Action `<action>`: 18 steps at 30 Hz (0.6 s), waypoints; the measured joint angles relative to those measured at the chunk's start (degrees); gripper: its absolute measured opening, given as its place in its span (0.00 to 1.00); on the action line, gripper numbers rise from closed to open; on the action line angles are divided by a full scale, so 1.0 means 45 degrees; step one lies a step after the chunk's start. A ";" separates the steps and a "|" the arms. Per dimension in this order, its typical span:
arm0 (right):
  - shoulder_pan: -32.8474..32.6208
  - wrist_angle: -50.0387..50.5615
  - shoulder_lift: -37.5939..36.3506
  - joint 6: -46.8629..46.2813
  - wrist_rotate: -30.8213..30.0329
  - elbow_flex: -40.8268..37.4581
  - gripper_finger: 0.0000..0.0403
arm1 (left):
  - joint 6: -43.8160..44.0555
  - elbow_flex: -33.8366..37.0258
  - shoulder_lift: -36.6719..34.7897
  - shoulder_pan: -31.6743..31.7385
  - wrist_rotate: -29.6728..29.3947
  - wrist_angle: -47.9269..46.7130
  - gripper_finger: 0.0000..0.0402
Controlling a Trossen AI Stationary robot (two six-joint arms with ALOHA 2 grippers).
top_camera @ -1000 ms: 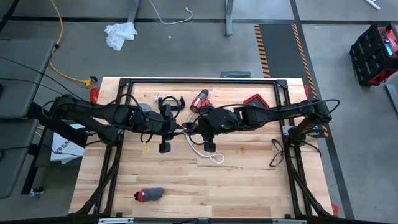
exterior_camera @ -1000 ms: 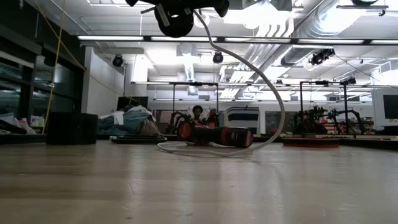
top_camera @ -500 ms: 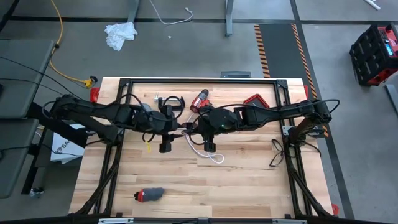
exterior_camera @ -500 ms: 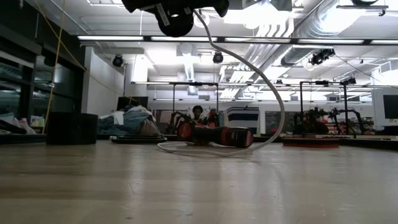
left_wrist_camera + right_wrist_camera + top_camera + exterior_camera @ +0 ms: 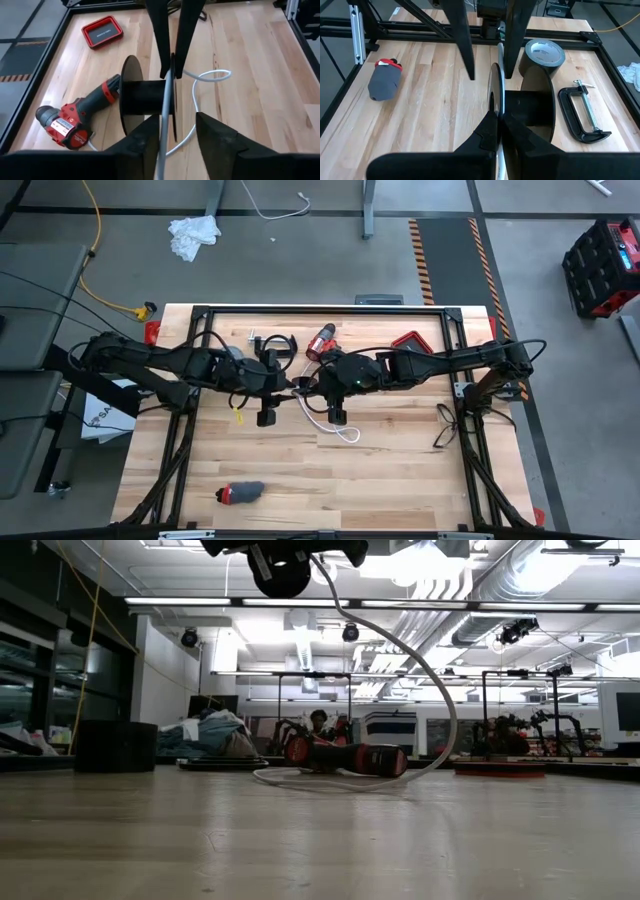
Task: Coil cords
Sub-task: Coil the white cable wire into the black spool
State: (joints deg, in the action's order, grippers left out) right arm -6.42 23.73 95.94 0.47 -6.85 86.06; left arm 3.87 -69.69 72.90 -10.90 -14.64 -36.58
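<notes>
Bright, even overhead strip lighting; soft shadows, sharp pictures, slight ceiling glare.

My overhead camera looks straight down on the whole desk (image 5: 400,470); my low camera sits at desk-top height, facing level into the room; each wrist camera looks close past its own fingers across the desk; all four share the black spool (image 5: 145,97) at mid-desk.

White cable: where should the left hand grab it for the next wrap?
Grip the white cable on its hanging stretch just off the spool, coming in level from the side. There it arcs clear of the table; the lower loops lie flat.
</notes>
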 joint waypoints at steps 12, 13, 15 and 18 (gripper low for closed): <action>-0.0004 -0.0021 0.0000 0.0228 -0.0010 0.0000 0.00 | 0.0613 0.0000 0.0253 -0.0010 -0.0514 -0.0015 0.02; -0.0031 -0.0002 0.0000 0.0318 -0.0018 0.0033 0.01 | 0.0714 0.0000 0.0262 -0.0012 -0.0605 -0.0039 0.02; -0.0068 0.0125 0.0005 0.0572 -0.0066 0.0272 0.03 | 0.0914 -0.0005 0.0262 -0.0015 -0.0701 -0.0079 0.01; -0.0073 -0.0025 0.0005 0.1001 -0.0156 0.0737 0.08 | 0.1252 -0.0019 0.0190 -0.0012 -0.0764 -0.0186 0.01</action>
State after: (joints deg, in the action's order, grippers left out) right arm -6.74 23.61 95.96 4.98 -7.55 89.38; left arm 9.50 -69.78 73.76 -10.95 -18.08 -37.42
